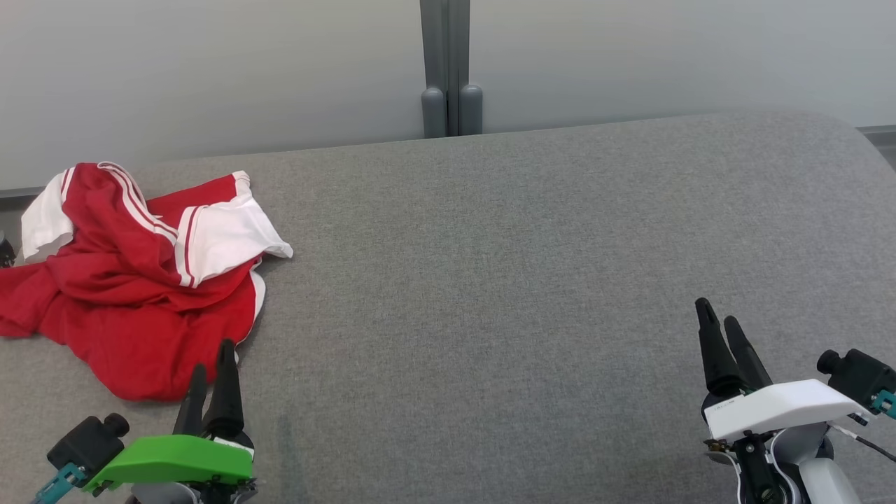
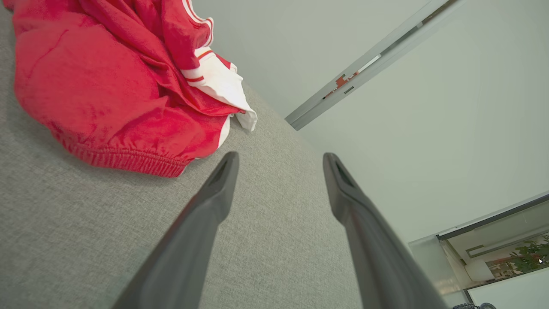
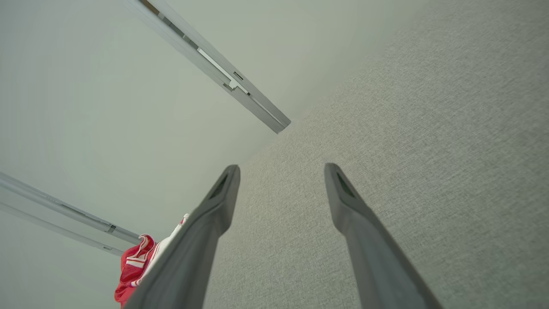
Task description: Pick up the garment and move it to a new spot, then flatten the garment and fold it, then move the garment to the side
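A crumpled red garment [image 1: 133,280] with white panels and stripes lies bunched at the far left of the grey fabric surface [image 1: 490,294]. My left gripper [image 1: 213,360] stands open just below its near hem, holding nothing. In the left wrist view the garment [image 2: 107,86] with its ribbed red hem sits up and left of the open left gripper [image 2: 279,161]. My right gripper [image 1: 715,316] is open and empty at the lower right, far from the cloth. The right wrist view shows the open right gripper [image 3: 281,171] over bare fabric, with the garment [image 3: 137,266] small at lower left.
A pale wall panel with a grey vertical post [image 1: 451,70] runs behind the surface's back edge. The surface curves away at the right rear corner [image 1: 854,140]. Wide bare fabric stretches between the two grippers.
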Motion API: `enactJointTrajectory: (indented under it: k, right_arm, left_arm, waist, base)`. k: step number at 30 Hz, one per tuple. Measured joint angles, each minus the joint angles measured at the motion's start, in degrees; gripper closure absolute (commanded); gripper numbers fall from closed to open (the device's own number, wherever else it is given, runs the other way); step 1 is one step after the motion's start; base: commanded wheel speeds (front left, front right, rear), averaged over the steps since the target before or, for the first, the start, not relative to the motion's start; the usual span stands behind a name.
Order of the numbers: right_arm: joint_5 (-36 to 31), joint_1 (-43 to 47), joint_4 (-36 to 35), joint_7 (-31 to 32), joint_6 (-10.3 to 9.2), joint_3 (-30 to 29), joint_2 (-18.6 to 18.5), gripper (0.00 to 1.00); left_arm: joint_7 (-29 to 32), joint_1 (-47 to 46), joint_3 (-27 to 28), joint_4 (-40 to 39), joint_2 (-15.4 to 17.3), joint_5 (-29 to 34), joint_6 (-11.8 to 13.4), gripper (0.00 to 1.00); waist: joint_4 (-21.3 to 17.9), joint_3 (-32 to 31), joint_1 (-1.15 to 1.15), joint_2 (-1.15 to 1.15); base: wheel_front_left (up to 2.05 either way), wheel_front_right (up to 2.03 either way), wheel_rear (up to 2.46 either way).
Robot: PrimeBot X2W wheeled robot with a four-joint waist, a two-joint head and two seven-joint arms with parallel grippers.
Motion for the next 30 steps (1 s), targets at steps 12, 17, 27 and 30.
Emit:
enactJointTrajectory:
  k: [12,17,27,30]
  right_arm:
    - [-10.8,0.1,-0.7,-2.2,0.0,0.8,-0.4,0.0]
    - [-14.7,0.3,-0.9,-3.1,0.0,1.2,-0.5,0.0]
    - [-21.8,0.5,-1.2,-4.7,0.01,2.3,-0.6,0.0]
    - [-24.0,0.5,-1.2,-5.2,0.01,2.6,-0.6,0.0]
  left_arm:
    - [-2.1,1.2,-0.9,-0.2,0.0,11.3,1.5,0.0]
    - [-3.1,1.4,-1.2,0.0,0.1,15.0,1.9,0.0]
    - [-4.6,2.0,-1.5,-0.3,0.2,21.5,2.5,0.0]
    - [-5.1,2.1,-1.5,-0.3,0.2,22.8,2.5,0.0]
  waist:
    - [-0.2,0.1,0.0,0.0]
    - [-0.2,0.1,0.0,0.0]
    - [0.0,0.3,0.0,0.0]
    - [0.0,0.4,0.0,0.0]
  base:
    - [0.0,0.0,0.0]
    - [0.0,0.0,0.0]
    - [0.0,0.0,0.0]
    - [0.0,0.0,0.0]
